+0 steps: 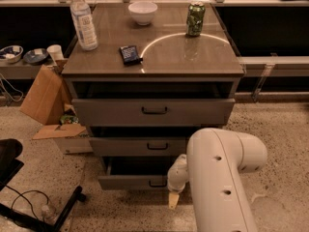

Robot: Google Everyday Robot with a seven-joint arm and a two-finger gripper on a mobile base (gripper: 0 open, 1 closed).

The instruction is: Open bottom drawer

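Note:
The bottom drawer (130, 181) is the lowest grey front of the cabinet (154, 71), with a small dark bar handle (157, 183). It stands pulled out a little, with a dark gap above its front edge. My gripper (173, 197) hangs just right of that handle, at the drawer's right front, close to the floor. My white arm (219, 178) covers the drawer's right end. The middle drawer (140, 146) and the top drawer (154, 111) also stand slightly out.
On the cabinet top are a water bottle (83, 19), a white bowl (143, 11), a green can (195, 19) and a dark packet (130, 54). A cardboard box (44, 96) stands at the left. A black chair base (29, 211) and cables lie at the bottom left.

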